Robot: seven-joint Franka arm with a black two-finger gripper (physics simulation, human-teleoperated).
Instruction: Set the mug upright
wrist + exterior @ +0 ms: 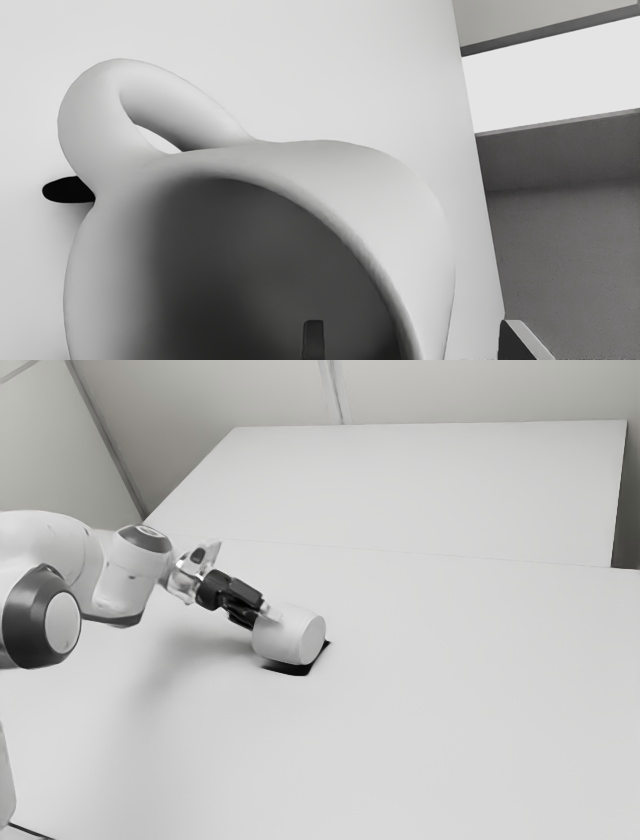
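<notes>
A white mug [288, 635] lies on its side on the table, its round base facing the exterior view's right. The black gripper [260, 614] reaches down to it at a slant, at the mouth end. In the wrist view the mug [395, 210] shows its open mouth and its handle [87, 120]. The gripper [414, 340] stands open across the mug's wall: one finger [313, 342] is within the mouth, the other outside the wall, with gaps to the wall. The mug's lower part is cut off in the wrist view.
The white table [430, 740] spreads around the mug, with another white surface [430, 480] behind it. A dark patch [296, 669] lies beneath the mug. Beyond the table's edge, the wrist view has a grey wall [565, 240].
</notes>
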